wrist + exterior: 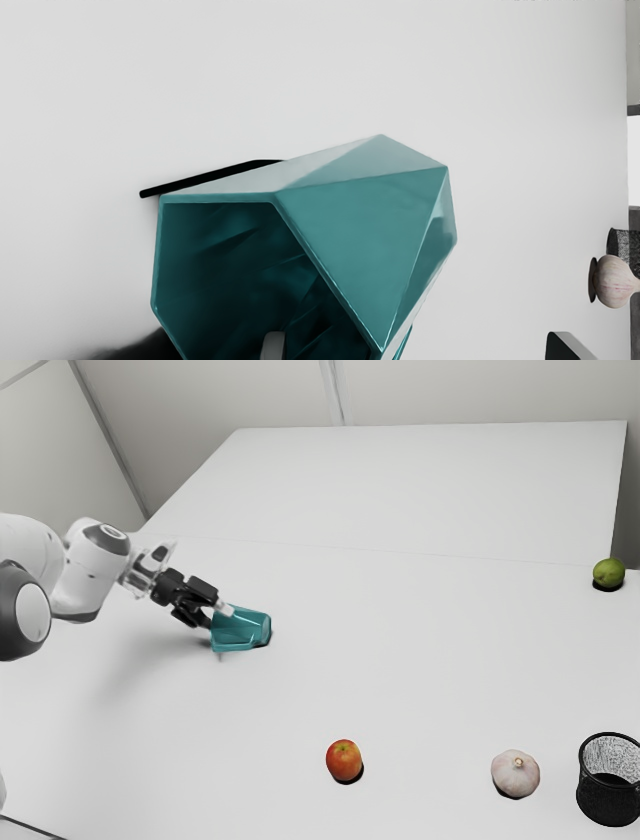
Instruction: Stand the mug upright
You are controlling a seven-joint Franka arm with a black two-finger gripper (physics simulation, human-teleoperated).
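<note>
A teal mug [242, 630] lay on its side on a white bench [430, 630], its mouth facing the robot arm [92, 572] and its base toward the exterior view's right. The black pincer [217, 616] stood wide open at the mug's mouth, gripping nothing; in the wrist view, one fingertip [273, 346] appeared at the opening while the other, well apart from it, was outside the mug's wall. A red-orange apple [343, 759], a garlic bulb [515, 774] and a black mesh container [608, 798] sat well apart from the mug, the bulb near the container. A green fruit [608, 572] rested near the bench's edge at the exterior view's far right.
</note>
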